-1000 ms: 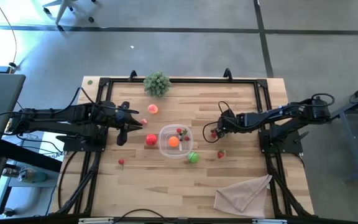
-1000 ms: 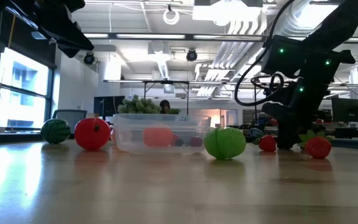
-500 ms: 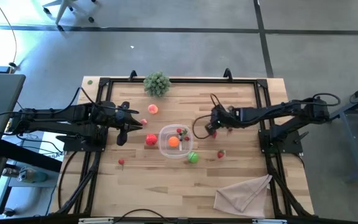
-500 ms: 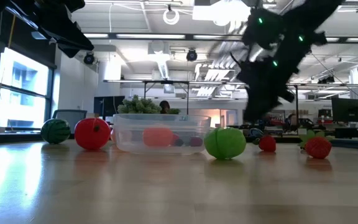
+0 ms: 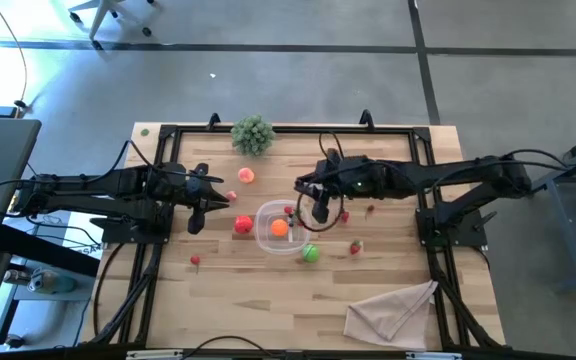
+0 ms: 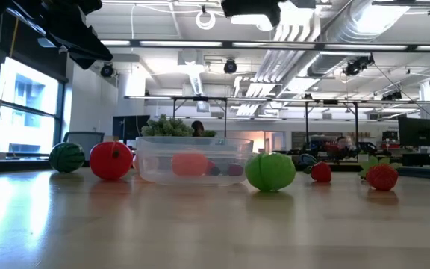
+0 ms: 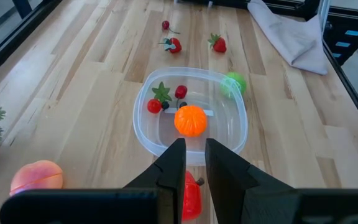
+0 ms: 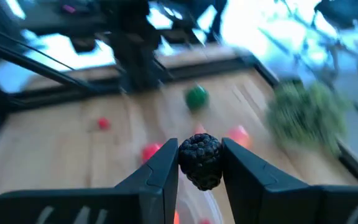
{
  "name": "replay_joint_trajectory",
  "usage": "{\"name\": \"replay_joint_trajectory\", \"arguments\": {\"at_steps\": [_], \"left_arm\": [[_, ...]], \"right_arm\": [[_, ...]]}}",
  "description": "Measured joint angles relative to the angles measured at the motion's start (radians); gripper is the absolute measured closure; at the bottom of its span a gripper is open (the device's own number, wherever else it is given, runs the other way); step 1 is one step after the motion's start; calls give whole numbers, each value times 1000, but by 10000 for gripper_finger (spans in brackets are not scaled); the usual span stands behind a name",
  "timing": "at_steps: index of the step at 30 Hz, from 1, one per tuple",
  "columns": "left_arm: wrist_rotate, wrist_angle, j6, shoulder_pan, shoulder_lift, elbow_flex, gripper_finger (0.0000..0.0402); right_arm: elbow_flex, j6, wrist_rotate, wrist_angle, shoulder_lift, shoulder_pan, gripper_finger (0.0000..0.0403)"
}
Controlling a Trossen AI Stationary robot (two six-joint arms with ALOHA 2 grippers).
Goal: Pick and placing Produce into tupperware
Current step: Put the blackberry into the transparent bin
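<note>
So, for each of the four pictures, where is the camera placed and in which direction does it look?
High view: above the table, looking straight down; both arms show, right gripper beside the tupperware.
Low view: at tabletop height, looking level across the tupperware into the room; a dark arm part shows top left.
Left wrist view: on the left arm, facing the tupperware; left gripper shows.
Right wrist view: on the right arm, over the table; right gripper holds a blackberry.
Shared: high and left wrist views both show the orange.

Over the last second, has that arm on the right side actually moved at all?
Yes. In the high view the right gripper, holding a blackberry, has swung leftward from open table to the tupperware rim.
</note>
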Motion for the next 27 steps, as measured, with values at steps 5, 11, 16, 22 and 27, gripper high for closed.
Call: {"name": "replay_joint_trajectory", "arguments": {"at_steps": [5, 11, 16, 22, 27], "left_arm": [[0, 0, 0, 0, 0, 0, 350], [0, 0, 0, 0, 0, 0, 350], [0, 0, 0, 0, 0, 0, 350], [0, -1, 0, 0, 0, 0, 350], [0, 0, 0, 0, 0, 0, 350]], "right_arm": [[-3, -51, -38, 70, 34, 25, 313], [-17, -57, -104, 64, 189, 23, 313], [-18, -29, -143, 36, 337, 10, 313], [-18, 5, -142, -23, 454, -11, 313], [-18, 4, -140, -47, 492, -23, 313]]}}
